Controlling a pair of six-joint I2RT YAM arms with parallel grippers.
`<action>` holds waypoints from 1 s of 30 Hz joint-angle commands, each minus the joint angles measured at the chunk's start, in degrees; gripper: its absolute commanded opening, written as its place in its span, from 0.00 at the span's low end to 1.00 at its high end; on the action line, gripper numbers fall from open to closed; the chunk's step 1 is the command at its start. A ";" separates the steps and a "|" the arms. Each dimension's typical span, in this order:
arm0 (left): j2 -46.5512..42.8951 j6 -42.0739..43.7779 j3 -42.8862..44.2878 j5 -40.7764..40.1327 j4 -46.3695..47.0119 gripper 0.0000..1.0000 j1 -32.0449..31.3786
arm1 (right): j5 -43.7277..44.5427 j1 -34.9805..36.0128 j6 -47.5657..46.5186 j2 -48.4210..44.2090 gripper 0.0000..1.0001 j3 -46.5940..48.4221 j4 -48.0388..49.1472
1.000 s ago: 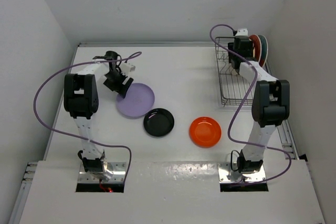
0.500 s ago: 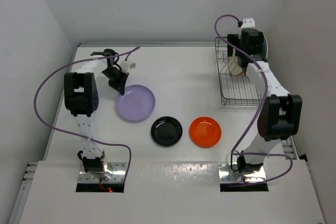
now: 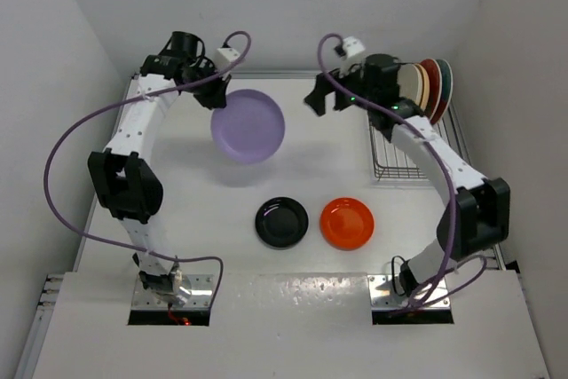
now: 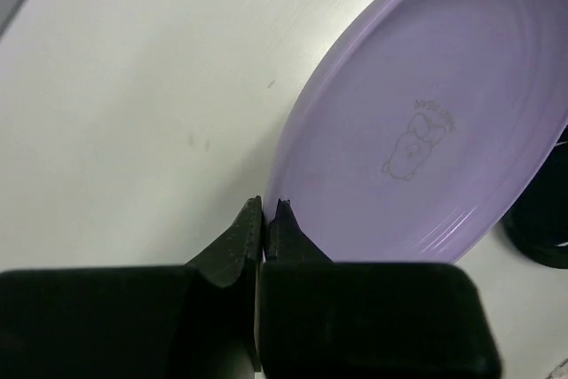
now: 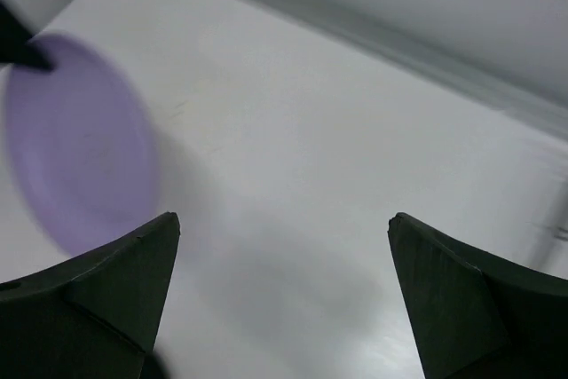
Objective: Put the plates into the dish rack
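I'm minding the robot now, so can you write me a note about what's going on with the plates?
The left pincer is shut on the rim of the lavender plate, held up above the table.
The right pincer is open and empty, facing that plate.
The black plate and orange plate lie flat on the table.
Done: a few plates stand on edge at the far end of the dish rack.
Left: rack the lavender, black and orange ones.

Lavender plate (image 3: pixel 248 125) with faint outline drawing, black plate (image 3: pixel 281 222), orange plate (image 3: pixel 347 223), white table (image 3: pixel 311 161).
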 commanded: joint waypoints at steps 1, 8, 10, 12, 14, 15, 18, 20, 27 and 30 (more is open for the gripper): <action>-3.94 1.65 1.43 5.96 -0.39 0.00 -5.78 | -14.73 6.64 4.82 5.04 1.00 1.36 -0.04; -5.18 2.88 0.90 10.01 -2.41 0.00 -8.43 | -22.80 10.26 12.46 12.77 0.90 4.00 3.12; -5.70 2.88 0.90 10.01 -2.41 0.00 -8.43 | -24.05 10.35 13.00 13.31 0.68 3.21 4.00; -5.70 2.88 0.90 10.01 -2.41 0.00 -8.43 | -24.59 10.53 14.40 13.05 0.31 1.89 4.70; -5.70 2.88 0.90 8.96 -2.41 0.10 -8.43 | -22.85 10.36 14.14 12.17 0.10 0.49 4.80; -5.70 2.27 0.90 7.04 -1.89 0.25 -8.43 | -21.87 9.92 14.14 10.51 0.00 -0.13 4.80; -5.70 0.34 0.90 2.99 -0.66 0.98 -7.83 | -15.21 8.25 13.79 7.79 0.00 -2.06 7.17; -5.70 -1.59 0.90 1.23 0.74 1.00 -6.25 | -9.32 6.49 12.22 5.67 0.00 -2.07 6.03; -5.70 -7.13 -0.68 -11.51 5.14 1.00 -0.62 | 25.59 -5.79 5.11 0.13 0.00 0.39 1.36; -5.70 -6.53 -2.79 -13.81 5.14 1.00 0.00 | 35.33 -8.09 -3.40 1.26 0.00 1.36 4.78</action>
